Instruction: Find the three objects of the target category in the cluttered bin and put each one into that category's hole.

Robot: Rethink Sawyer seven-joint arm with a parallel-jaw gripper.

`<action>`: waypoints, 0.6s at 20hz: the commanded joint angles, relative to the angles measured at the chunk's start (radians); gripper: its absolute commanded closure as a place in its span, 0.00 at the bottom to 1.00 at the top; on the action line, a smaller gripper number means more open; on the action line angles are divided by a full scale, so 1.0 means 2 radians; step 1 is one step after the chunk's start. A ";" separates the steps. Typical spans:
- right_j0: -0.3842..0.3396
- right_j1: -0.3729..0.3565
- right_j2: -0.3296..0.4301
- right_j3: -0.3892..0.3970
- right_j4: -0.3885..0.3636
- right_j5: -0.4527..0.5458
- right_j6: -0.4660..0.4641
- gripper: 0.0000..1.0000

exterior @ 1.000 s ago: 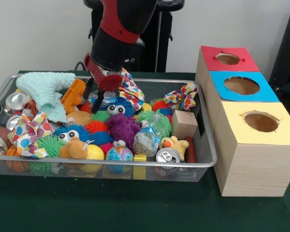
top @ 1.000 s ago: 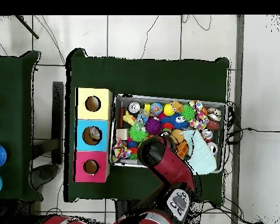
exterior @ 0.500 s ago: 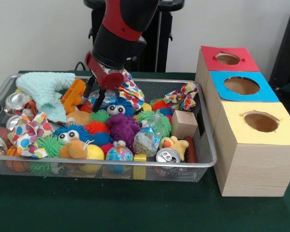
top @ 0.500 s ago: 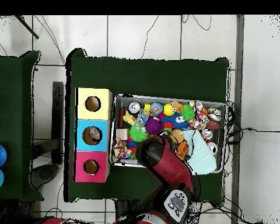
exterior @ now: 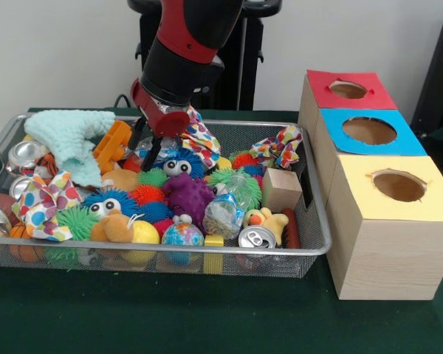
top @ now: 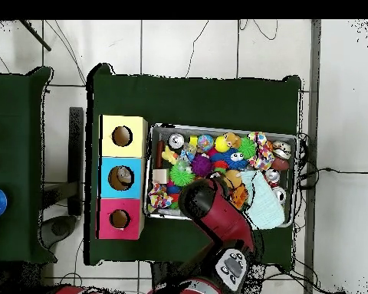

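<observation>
Clutter fills the silver wire-mesh bin [exterior: 321,243] from its near rim back. Nearest lie a crushed silver drink can [exterior: 257,237], a small globe-patterned ball [exterior: 182,234] and a yellow toy duck [exterior: 269,220]. Behind them sit a purple spiky rubber ball [exterior: 188,195], a plain wooden block [exterior: 282,189] and a blue furry toy with googly eyes [exterior: 176,164]. Farther back a pale mint knitted cloth [exterior: 74,136] drapes over the left end, beside an orange plastic piece [exterior: 112,144].

Which category is wanted cannot be read from the scene, so the target objects are not certain. The gripper [exterior: 149,147] on the red and black arm [exterior: 184,51] hangs at the far middle of the bin, its dark tips down among the toys just left of the blue furry toy, with a polka-dot fabric scrap [exterior: 201,139] touching its side on the picture's right. It is parted and holding nothing; the tips are in the clutter.

To the picture's right of the bin stand three wooden boxes with round holes: yellow-topped box [exterior: 395,184] nearest, blue-topped box [exterior: 369,131] behind it, red-topped box [exterior: 348,90] farthest. From the gripper all three lie toward the picture's right across the bin's rim, so any carry probably needs a lift clear of the mesh wall first.

Everything rests on a dark green table cover [exterior: 170,317]. A white wall stands behind; the overhead view shows pale tiled floor [top: 340,115] round the table.
</observation>
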 commanded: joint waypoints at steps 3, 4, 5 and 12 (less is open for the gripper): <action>0.001 0.008 0.076 0.012 0.036 0.033 0.134 0.00; 0.002 0.008 0.079 0.014 0.036 0.028 0.135 0.00; 0.001 0.007 0.082 0.016 0.036 0.021 0.135 0.00; 0.012 0.009 0.081 0.022 0.045 0.005 0.142 0.00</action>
